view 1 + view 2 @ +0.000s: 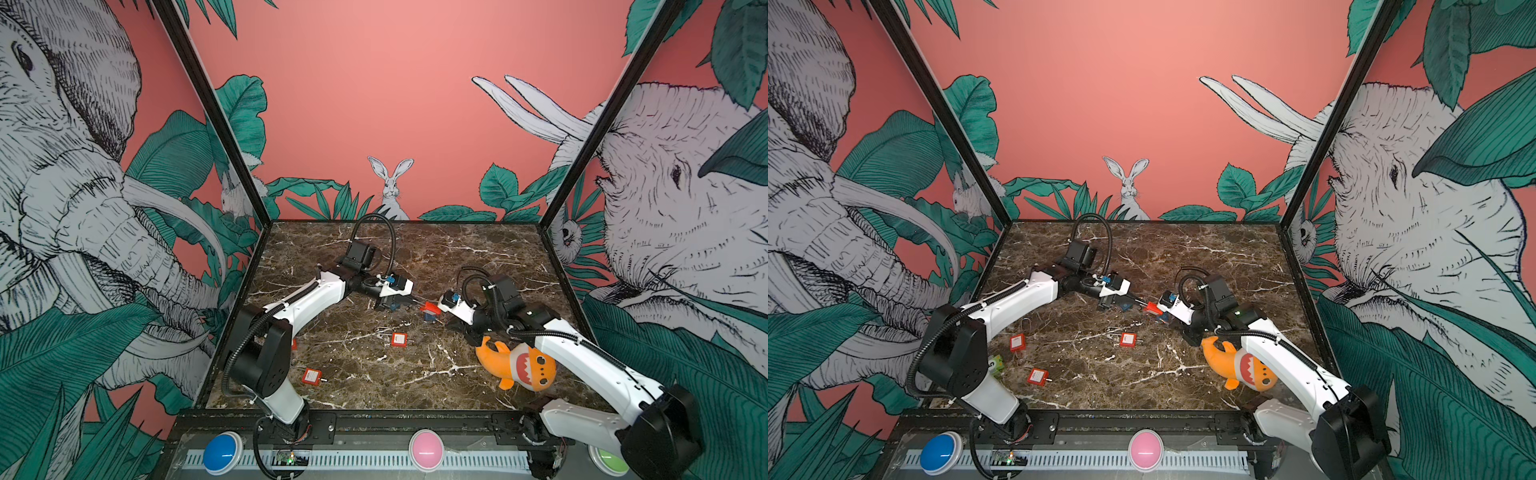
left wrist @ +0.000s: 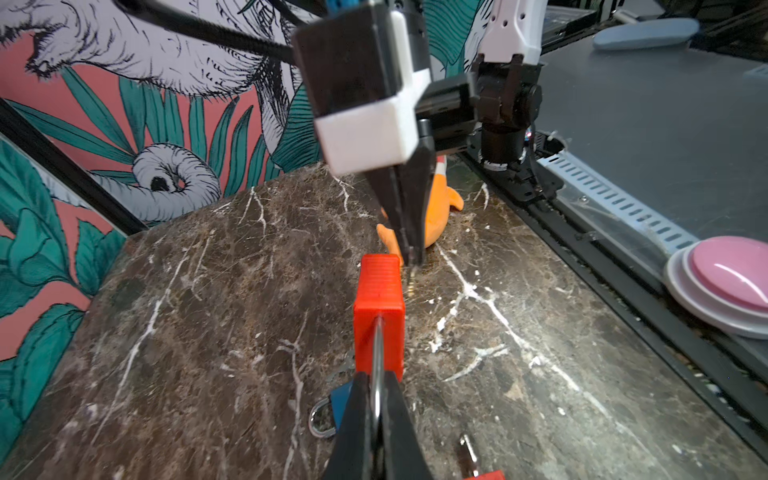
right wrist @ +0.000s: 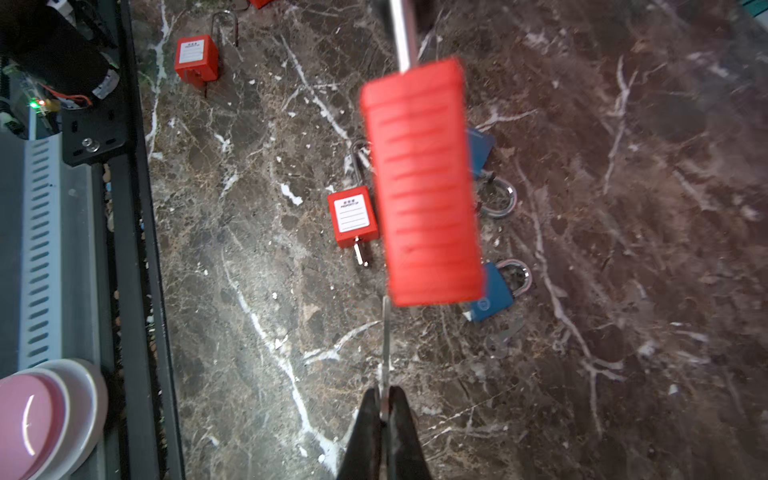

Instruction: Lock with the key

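Marble tabletop (image 1: 374, 395) in brown with white veins fills the floor of a booth whose walls show jungle animals. At the bottom centre of the right wrist view, the right gripper (image 3: 384, 392) is clenched on a thin key (image 3: 386, 340), seen edge-on. The key runs up the frame to the lower left corner of the red padlock (image 3: 419, 187). That padlock hangs in the air just right of the centre of a top view (image 1: 430, 308). At the bottom centre of the left wrist view, the left gripper (image 2: 377, 380) is pinched on the padlock's steel shackle (image 2: 377, 353). As I judge it, both grasps are done and the key is at the lock's base. Whether it is seated in the keyhole cannot be told, so the insertion may remain and the turn surely does. Both arms reach in from the lower corners of the top views, forearms low, and their grippers meet tip to tip over mid-table. Below lie spare red padlocks (image 3: 353, 216), two blue padlocks (image 3: 496, 291) and an orange shark plush (image 1: 519, 365).
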Action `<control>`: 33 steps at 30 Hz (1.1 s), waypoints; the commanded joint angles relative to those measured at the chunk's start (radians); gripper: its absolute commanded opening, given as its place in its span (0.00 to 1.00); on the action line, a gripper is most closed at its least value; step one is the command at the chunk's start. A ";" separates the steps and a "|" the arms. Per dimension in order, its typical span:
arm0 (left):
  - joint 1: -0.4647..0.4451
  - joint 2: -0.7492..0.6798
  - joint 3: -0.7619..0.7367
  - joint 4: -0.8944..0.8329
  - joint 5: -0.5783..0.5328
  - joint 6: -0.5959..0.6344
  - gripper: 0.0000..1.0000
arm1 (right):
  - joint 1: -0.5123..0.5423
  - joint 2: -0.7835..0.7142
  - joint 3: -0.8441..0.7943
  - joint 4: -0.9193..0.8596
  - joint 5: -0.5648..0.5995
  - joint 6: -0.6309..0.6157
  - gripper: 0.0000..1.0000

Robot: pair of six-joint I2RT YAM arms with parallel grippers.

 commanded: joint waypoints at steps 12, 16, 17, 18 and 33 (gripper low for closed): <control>0.009 0.092 0.232 -0.487 -0.026 0.182 0.00 | -0.042 -0.092 -0.089 0.109 0.224 0.087 0.00; -0.016 0.172 0.321 -0.661 -0.071 0.218 0.00 | -0.050 -0.116 -0.114 0.145 0.330 0.129 0.00; -0.024 0.190 0.339 -0.690 -0.084 0.218 0.00 | -0.051 -0.114 -0.116 0.141 0.365 0.138 0.00; -0.032 0.204 0.354 -0.709 -0.098 0.213 0.00 | -0.051 -0.111 -0.115 0.135 0.406 0.147 0.00; -0.185 0.440 0.588 -0.930 -0.387 0.074 0.00 | -0.050 -0.151 -0.149 0.162 0.583 0.343 0.00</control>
